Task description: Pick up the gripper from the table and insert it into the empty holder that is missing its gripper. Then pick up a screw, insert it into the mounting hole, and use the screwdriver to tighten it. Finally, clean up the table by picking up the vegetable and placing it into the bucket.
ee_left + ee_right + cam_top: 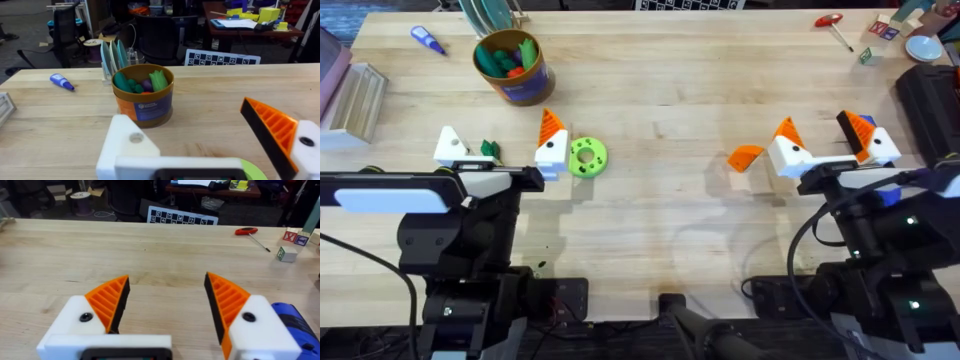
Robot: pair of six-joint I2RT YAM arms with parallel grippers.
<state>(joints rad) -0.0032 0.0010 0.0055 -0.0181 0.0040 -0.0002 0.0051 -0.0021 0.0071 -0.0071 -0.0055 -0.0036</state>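
Overhead: ribbed orange gripper (745,157) (loose)

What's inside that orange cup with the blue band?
The bucket holds green toy vegetables plus purple and red pieces. Whatever lies beneath them is covered.

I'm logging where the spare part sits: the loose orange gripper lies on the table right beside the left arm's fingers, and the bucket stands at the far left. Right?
Not quite. The overhead view shows the gripper lying on the table beside the right gripper, not the left arm's fingers. The bucket does stand at the far left.
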